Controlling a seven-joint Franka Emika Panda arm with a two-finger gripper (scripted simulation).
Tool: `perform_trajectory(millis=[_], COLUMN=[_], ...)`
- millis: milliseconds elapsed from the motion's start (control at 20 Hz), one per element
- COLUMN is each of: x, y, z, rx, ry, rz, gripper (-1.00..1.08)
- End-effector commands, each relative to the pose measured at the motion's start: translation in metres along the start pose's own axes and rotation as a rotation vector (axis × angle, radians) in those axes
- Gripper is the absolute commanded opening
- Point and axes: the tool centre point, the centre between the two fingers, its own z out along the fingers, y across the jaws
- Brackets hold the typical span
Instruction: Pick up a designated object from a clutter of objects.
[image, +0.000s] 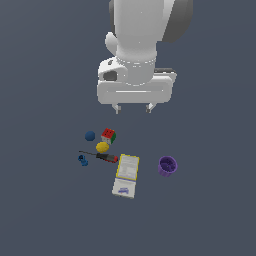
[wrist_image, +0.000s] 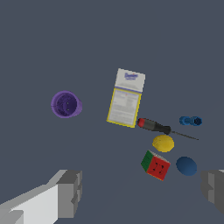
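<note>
Clearly the arm is poised above the clutter rather than engaged with it: the gripper (image: 133, 108) hangs high over the grey counter (image: 45, 210), its fingers (image: 117, 108) spread wide with nothing between them, which fits an approach not yet begun. The puzzle cube (image: 109, 135), the designated object, sits on the counter below the gripper and toward the exterior view's left of it. It is hemmed in closely: the dark blue ball (image: 90, 135) lies near it on the exterior view's left, and the yellow ball (image: 102, 147) sits just beside it, nearer the camera. The red-handled screwdriver (image: 106, 157) lies just past the yellow ball, with a tiny blue piece (image: 83, 160) by its tip. That crowding probably explains the wide spread, and a descent will likely need care to straddle the cube alone.

Set further off are the yellow-edged booklet (image: 127, 173) and the purple cup (image: 167, 166), well apart from the cube.

From the exterior view the cube's colours are small but legible; the wrist view shows its red and green faces (wrist_image: 155, 165) plainly, the gaps separating it from both balls, and the cup's hollow interior (wrist_image: 65, 104). Only the exterior view shows the gripper's height above everything.
</note>
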Motion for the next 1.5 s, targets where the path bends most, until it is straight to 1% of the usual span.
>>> perform_trajectory(millis=[0, 400, 700, 1050, 1450], x=[0.0, 0.0, 0.0, -0.001, -0.006], y=[0.0, 0.016, 0.017, 0.022, 0.034], z=[0.0, 0.001, 0.002, 0.014, 0.042], rx=[0.0, 0.022, 0.022, 0.023, 0.025], ry=[0.0, -0.019, -0.019, -0.019, -0.02], rz=[0.0, 0.052, 0.049, -0.001, -0.121], gripper=[1.0, 1.0, 1.0, 1.0, 1.0])
